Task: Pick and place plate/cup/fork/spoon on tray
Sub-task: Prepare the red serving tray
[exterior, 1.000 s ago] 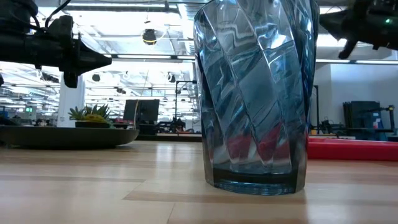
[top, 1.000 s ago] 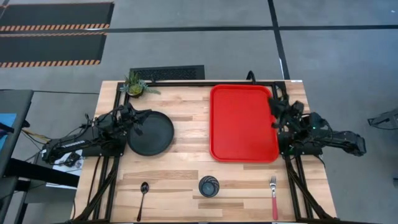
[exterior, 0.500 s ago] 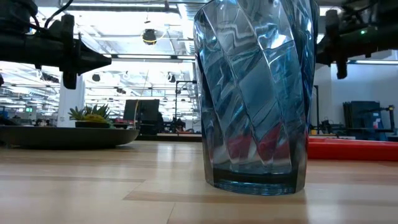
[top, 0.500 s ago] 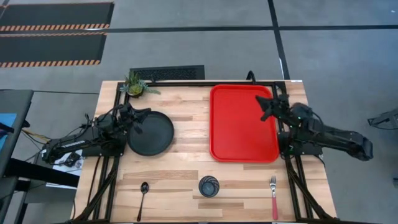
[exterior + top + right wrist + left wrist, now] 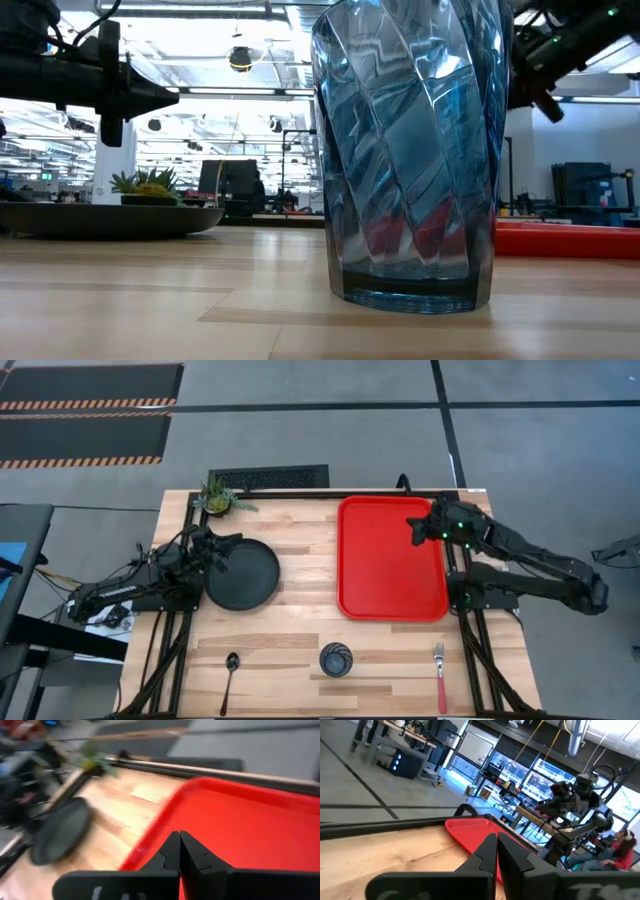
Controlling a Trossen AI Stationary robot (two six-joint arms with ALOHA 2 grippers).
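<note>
Right tool [image 5: 413, 530], fingers closed with nothing between them, had swung out from the bench's right edge over the far right corner of the red tray [image 5: 380, 585], probably starting a reach. Left tool [image 5: 222, 552], also closed and empty, stayed at the black plate's [image 5: 245, 575] left rim. Nothing loaded yet: cup [image 5: 336, 659], spoon [image 5: 231, 666] and fork [image 5: 439, 675] lay along the bench [image 5: 300, 630] near edge, well apart from the tray.
</note>
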